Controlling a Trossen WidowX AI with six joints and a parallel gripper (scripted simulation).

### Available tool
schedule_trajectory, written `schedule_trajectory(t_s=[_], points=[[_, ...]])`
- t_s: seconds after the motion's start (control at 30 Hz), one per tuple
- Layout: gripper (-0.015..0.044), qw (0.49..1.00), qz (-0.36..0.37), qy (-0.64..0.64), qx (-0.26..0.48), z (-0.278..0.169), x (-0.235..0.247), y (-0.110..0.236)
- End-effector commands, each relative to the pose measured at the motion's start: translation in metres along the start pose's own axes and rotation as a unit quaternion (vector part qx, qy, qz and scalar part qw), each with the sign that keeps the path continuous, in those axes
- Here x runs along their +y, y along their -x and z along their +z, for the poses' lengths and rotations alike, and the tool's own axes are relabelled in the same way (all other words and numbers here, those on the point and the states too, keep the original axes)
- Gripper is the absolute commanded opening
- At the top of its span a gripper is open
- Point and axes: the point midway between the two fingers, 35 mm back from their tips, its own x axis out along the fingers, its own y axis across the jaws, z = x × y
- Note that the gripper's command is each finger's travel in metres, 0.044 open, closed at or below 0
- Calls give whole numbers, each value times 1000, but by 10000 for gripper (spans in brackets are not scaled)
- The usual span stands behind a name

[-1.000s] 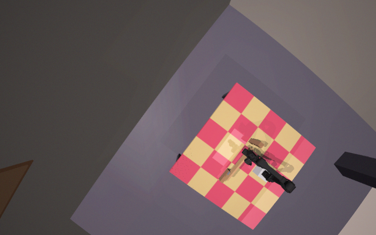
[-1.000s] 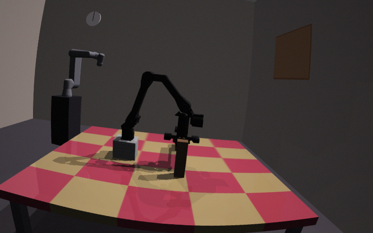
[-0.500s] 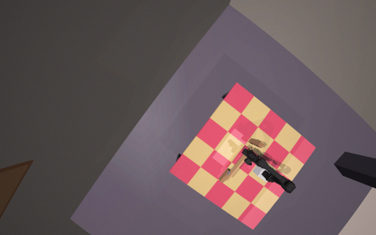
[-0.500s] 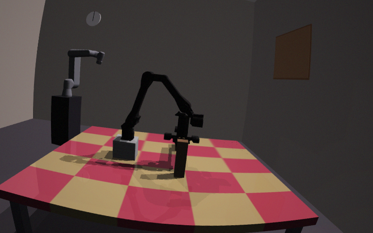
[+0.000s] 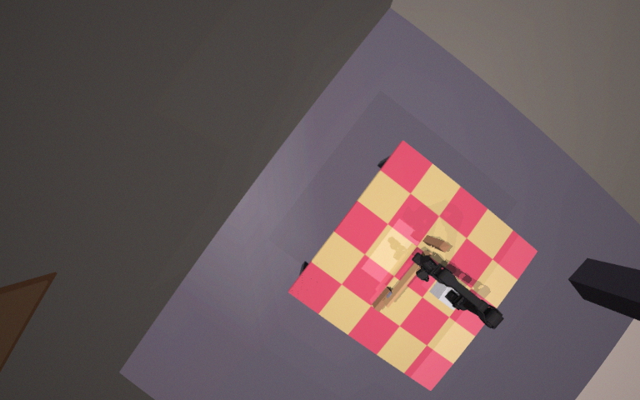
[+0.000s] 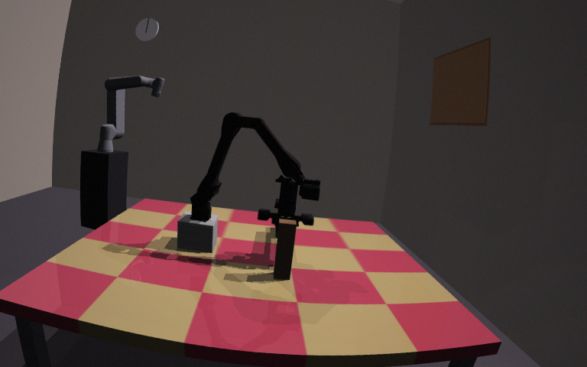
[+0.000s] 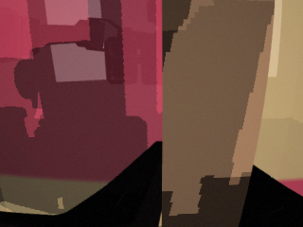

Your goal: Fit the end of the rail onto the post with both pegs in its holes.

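The long wooden rail (image 5: 398, 285) (image 7: 211, 89) runs diagonally over the checkered table (image 5: 401, 348) (image 6: 142, 303). In the exterior view I see the post in front of it as a dark upright shape (image 6: 283, 253). The rail's far end sits at the low footboard block (image 5: 381, 302). My gripper (image 5: 421, 265) (image 6: 285, 221) is shut on the rail's near end and holds it above the table. The short brown post (image 5: 436, 243) stands just beyond the gripper, with a small gap to the rail end. The pegs and the rail's holes are too small to make out.
My arm's base stands on a grey block (image 5: 441, 291) (image 6: 196, 233) close beside the rail. A second grey arm on a black stand (image 6: 103, 186) (image 5: 606, 287) is off the table's edge. Dark shadows lie across the squares around the rail.
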Motion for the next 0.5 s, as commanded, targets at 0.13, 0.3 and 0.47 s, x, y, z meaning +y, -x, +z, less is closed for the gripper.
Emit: schedule_trajectory(t_s=[0.13,0.3,0.47], points=[[0,1000,-2,1,0,-3,-1,-1],[0,1000,-2,1,0,-4,-1,-2],[0,1000,-2,1,0,-6,-1,-2]])
